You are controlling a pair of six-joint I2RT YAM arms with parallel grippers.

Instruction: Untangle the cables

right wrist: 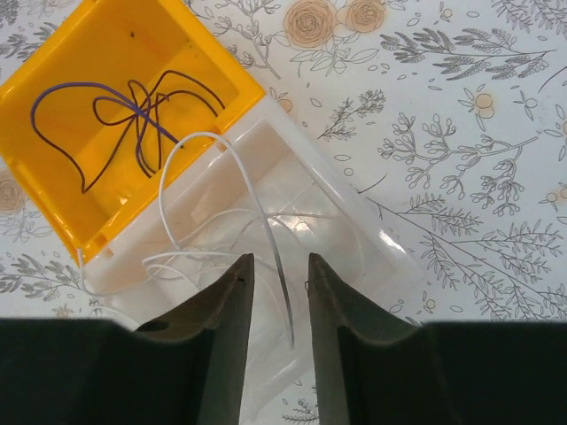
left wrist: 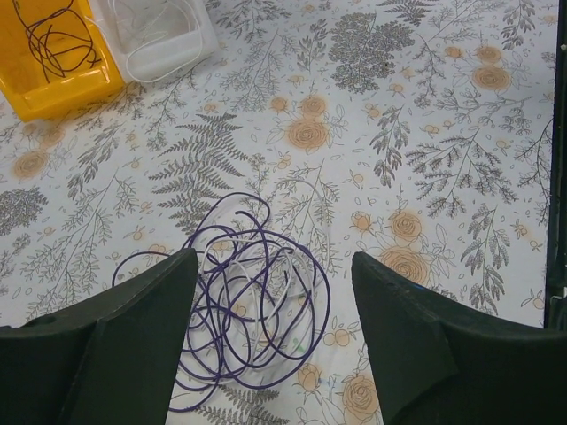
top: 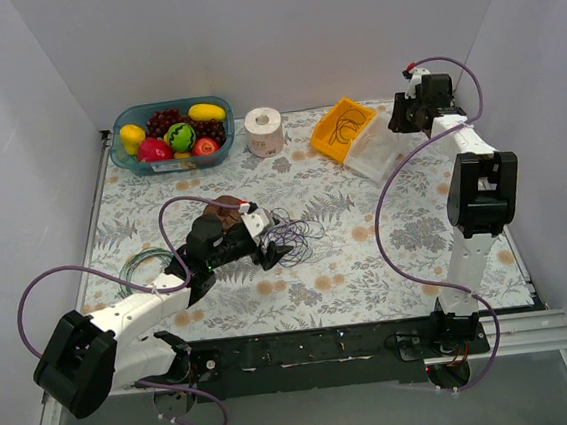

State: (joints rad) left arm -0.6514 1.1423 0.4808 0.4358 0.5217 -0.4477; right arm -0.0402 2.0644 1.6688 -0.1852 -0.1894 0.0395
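Left gripper [left wrist: 273,266] wide open above the cables [left wrist: 252,310], tangled mid-table; right gripper [right wrist: 281,261], jaws narrowly parted over the clear bin [right wrist: 354,221], white wire [right wrist: 208,135] seemingly loose between them. Pinch one outer loop, lift slowly

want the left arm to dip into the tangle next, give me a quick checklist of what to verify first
1. Left gripper jaws wide apart: ok.
2. Cables lying on the table between its fingers: ok.
3. A single loose strand to grab: cannot tell, the loops overlap.
4. Right gripper free of the white wire: cannot tell, it runs between the parted jaws.
5. Purple wire lying inside the yellow bin: ok.
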